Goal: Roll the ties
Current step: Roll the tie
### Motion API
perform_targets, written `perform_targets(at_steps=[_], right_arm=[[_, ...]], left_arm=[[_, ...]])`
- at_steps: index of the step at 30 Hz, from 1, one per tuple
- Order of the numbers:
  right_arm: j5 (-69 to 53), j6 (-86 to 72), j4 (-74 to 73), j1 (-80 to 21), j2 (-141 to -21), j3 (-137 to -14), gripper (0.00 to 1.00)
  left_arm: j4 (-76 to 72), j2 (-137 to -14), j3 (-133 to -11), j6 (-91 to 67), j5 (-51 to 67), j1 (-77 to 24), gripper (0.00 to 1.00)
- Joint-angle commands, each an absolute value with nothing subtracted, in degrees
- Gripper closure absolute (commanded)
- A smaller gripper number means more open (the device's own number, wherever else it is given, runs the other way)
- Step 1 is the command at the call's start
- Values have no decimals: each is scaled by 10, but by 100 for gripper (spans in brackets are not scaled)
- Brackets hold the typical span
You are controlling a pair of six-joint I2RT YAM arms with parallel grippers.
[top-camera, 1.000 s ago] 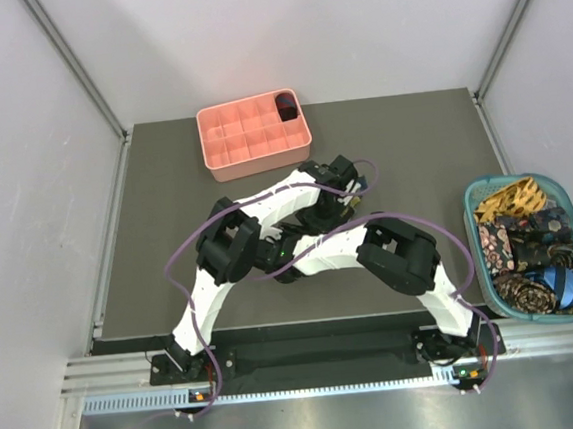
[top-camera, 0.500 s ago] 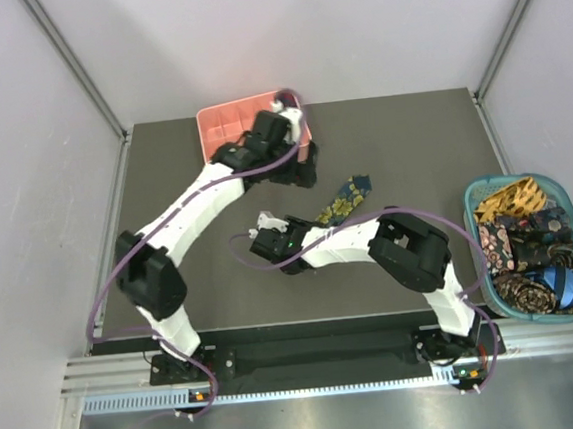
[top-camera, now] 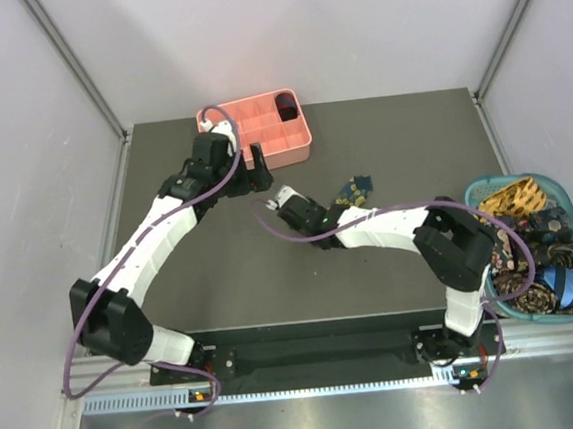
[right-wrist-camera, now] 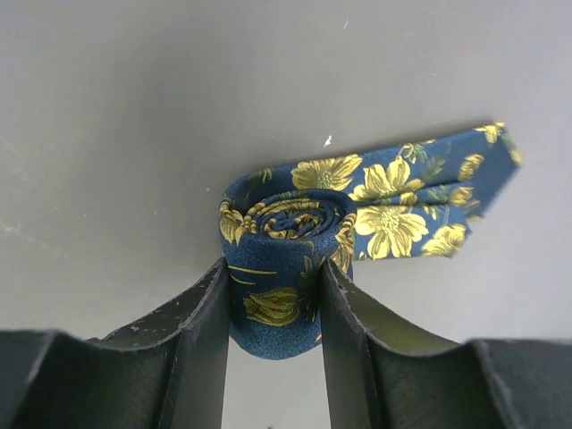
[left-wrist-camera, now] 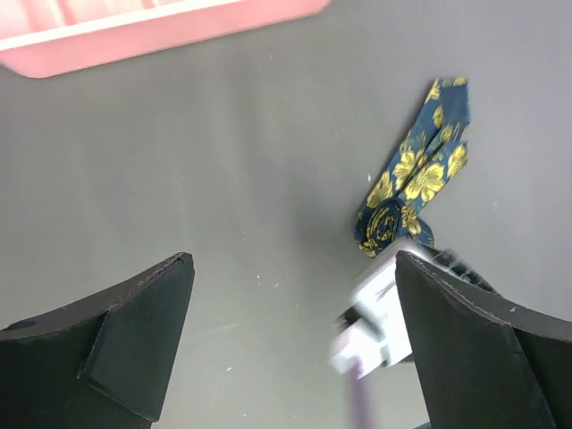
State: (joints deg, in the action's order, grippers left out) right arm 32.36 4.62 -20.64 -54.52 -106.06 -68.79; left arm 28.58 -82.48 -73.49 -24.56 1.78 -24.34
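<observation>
A navy tie with yellow flowers [top-camera: 356,185] lies on the dark table, part rolled into a coil [right-wrist-camera: 284,219], with its flat pointed tail [right-wrist-camera: 411,192] stretching to the right. My right gripper [right-wrist-camera: 273,273] is shut on the coil, one finger on each side; in the top view it [top-camera: 334,204] sits at the tie's lower-left end. The left wrist view also shows the tie [left-wrist-camera: 416,179]. My left gripper [left-wrist-camera: 295,357] is open and empty, just in front of the pink tray [top-camera: 291,155]. A dark maroon coil [top-camera: 285,104] sits in the tray's back right compartment.
A teal basket [top-camera: 565,186] at the right table edge holds several loose ties [top-camera: 530,243]. The pink tray's wall [left-wrist-camera: 134,31] crosses the top of the left wrist view. The right arm [top-camera: 398,227] lies across the table's middle. Grey walls stand at the back, left and right.
My left arm uncrossed from the right arm, swung up over the tray, then drew back to its front-left. My right gripper moved up and right; the tie's flat tail looks shorter.
</observation>
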Motion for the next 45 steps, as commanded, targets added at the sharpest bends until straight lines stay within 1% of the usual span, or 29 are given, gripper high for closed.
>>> perform_targets(at_steps=[1,4,5,9,13,17,18,21,26,32,36,40,45], right_arm=[[186,11,-184,-505,-1028,-650,71],[135,4,-163,-480,-1008,-625,71],[104,-11,-157,-467,-1003,-613,71],[21,-30,-128,-423,-988,-579,71],[-70,-42,-100,-365,-978,-552,71],[-169,-68,-67,-305,-983,-530,71],[-210,-73,-58,-294,-984,-519,71],[-277,-96,-21,-252,-991,-491,71],[-347,-113,11,-211,-1021,-479,71],[-450,-151,57,-171,-1067,-479,72],[-511,-185,97,-155,-1105,-484,73],[-541,-208,122,-154,-1142,-490,74],[-545,-221,141,-146,-1144,-480,75]], left_arm=[[234,-769,-705,-273,5,-222,1],[226,-737,-670,-286,5,-207,1],[212,-717,-645,-295,-18,-206,1],[167,-670,-578,-306,-20,-205,1],[109,-665,-538,-293,47,-206,1],[78,-704,-522,-281,97,-210,1],[72,-709,-519,-278,100,-214,1],[33,-729,-510,-265,109,-231,1],[-1,-788,-516,-219,91,-287,1],[-80,-855,-525,-107,98,-347,1],[-124,-887,-525,-78,125,-353,1],[-140,-904,-526,-55,134,-359,1],[-159,-944,-530,-20,139,-378,1]])
